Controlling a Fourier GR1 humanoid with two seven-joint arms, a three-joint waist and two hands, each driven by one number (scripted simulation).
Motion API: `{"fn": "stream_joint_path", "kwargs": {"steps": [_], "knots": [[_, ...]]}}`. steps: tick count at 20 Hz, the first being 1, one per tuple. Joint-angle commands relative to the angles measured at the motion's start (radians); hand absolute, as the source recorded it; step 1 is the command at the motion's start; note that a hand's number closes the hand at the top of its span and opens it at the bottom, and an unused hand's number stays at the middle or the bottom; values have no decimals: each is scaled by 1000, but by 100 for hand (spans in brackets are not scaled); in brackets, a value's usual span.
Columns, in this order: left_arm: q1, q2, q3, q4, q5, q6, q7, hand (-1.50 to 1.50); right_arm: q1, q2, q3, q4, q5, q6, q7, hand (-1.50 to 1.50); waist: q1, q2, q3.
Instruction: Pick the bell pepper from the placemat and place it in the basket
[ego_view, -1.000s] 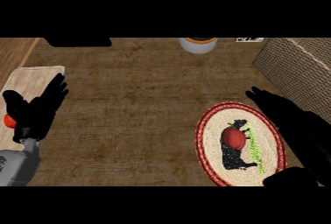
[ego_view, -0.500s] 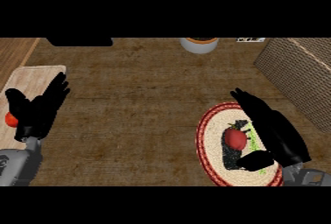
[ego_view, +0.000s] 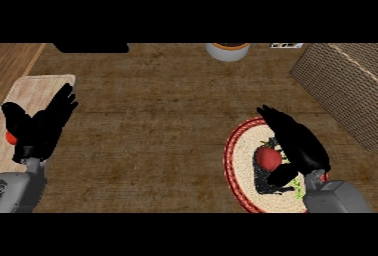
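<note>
Right robot hand (ego_view: 295, 145) has been sliding left over the last second, from the placemat's right edge to over its middle, and is now hanging just right of the bell pepper (ego_view: 269, 157). Fingers are stretching out toward the far side, thumb is curling in under the pepper's near side, so the hand is mostly open and holding nothing yet; can't tell if the thumb is touching. Judging from that, the reach is about done and the grasp is the next step, nothing lifted.

Bell pepper is sitting red on the round placemat (ego_view: 238, 150), red-rimmed, on the counter (ego_view: 162, 130) at near right. It is lying against the hand's left side, in full view beside the fingers.

Basket (ego_view: 343, 85) is standing at far right, woven wall showing, apart from the placemat; the pepper is going to need a carry far and right.

Left robot hand (ego_view: 40, 125) is resting at the left edge, fingers up and relaxed, over a pale cutting board (ego_view: 37, 87); something red is peeking out beside it.
</note>
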Motion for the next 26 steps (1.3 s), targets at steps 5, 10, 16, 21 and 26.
{"fn": "stream_joint_path", "kwargs": {"steps": [5,10,16,21,26], "knots": [[10,-53,51,-20,-55,-14,14,0,10,-33,-98,2,6,72,-98,-150,-2,-1,0],[52,-61,69,-83,-75,-48,34,0,38,17,-99,43,22,37,-161,-150,-1,-1,0],[-7,-69,107,-14,-92,-75,33,0,132,9,-98,35,33,4,-282,-150,-4,0,0],[51,-123,84,-91,-142,-49,30,0,159,20,-83,-50,100,41,-212,-150,-3,-1,0],[13,-136,93,-53,-153,-60,30,0,123,52,-59,92,194,-34,-219,-150,-2,-1,0]]}}
